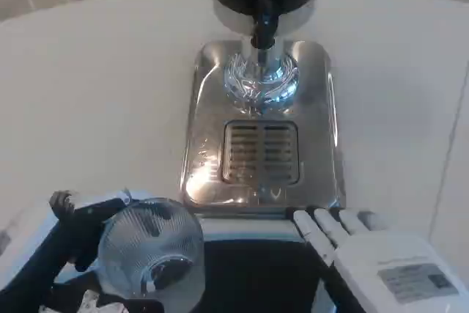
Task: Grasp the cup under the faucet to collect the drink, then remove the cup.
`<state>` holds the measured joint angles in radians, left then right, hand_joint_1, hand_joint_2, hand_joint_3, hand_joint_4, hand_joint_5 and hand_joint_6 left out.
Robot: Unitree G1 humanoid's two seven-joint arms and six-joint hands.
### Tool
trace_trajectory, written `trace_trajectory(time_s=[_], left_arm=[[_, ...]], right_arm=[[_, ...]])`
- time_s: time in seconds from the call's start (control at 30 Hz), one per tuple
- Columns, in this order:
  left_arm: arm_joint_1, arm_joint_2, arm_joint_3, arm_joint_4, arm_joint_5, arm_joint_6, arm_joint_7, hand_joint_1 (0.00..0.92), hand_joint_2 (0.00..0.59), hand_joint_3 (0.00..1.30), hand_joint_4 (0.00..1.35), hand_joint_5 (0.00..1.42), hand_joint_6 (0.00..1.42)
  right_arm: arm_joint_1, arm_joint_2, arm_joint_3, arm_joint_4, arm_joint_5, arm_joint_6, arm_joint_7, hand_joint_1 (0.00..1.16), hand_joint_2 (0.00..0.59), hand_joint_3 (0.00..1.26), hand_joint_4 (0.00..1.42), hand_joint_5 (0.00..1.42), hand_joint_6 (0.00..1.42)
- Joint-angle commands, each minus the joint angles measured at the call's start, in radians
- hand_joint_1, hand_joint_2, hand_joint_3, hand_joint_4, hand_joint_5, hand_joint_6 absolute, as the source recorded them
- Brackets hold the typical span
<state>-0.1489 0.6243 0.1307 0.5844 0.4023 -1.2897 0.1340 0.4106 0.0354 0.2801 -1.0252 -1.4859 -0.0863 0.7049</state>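
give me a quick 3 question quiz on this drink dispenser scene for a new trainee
1. True or false: the clear cup stands on the drain grille under the faucet.
2. Which hand holds the cup? A) left hand B) right hand C) both
3. Fill in: the grille is set into a shiny metal ____ at the foot of the dispenser.

Key
1. False: the cup is near the bottom left of the view, off the tray, and the grille is bare.
2. A: the left hand's dark fingers wrap the cup; the right hand lies near the tray's front edge holding nothing.
3. tray
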Motion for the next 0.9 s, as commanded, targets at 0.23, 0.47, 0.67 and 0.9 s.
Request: trace_trajectory(time_s=[0.23,0.47,0.67,0.9], left_arm=[[0.020,-0.020,0.010,-0.038,-0.027,0.020,-0.007,0.477,0.073,1.00,1.18,1.40,1.42],[0.022,-0.024,0.010,-0.059,-0.040,0.039,-0.014,0.477,0.073,1.00,1.18,1.40,1.42],[0.031,-0.028,0.009,-0.076,-0.047,0.048,-0.021,0.477,0.073,1.00,1.18,1.40,1.42],[0.026,-0.043,0.009,-0.086,-0.049,0.078,-0.023,0.475,0.075,1.00,1.18,1.40,1.42]], right_arm=[[0.016,0.009,-0.010,-0.013,0.004,-0.004,-0.006,0.29,0.477,0.00,0.00,0.00,0.00],[0.005,0.009,-0.026,-0.015,0.015,-0.005,0.001,0.29,0.477,0.00,0.00,0.00,0.00],[0.009,0.007,-0.029,-0.019,0.019,-0.008,0.003,0.29,0.477,0.00,0.00,0.00,0.00],[0.018,0.011,-0.030,-0.022,0.023,-0.007,-0.007,0.29,0.481,0.00,0.00,0.00,0.00]])
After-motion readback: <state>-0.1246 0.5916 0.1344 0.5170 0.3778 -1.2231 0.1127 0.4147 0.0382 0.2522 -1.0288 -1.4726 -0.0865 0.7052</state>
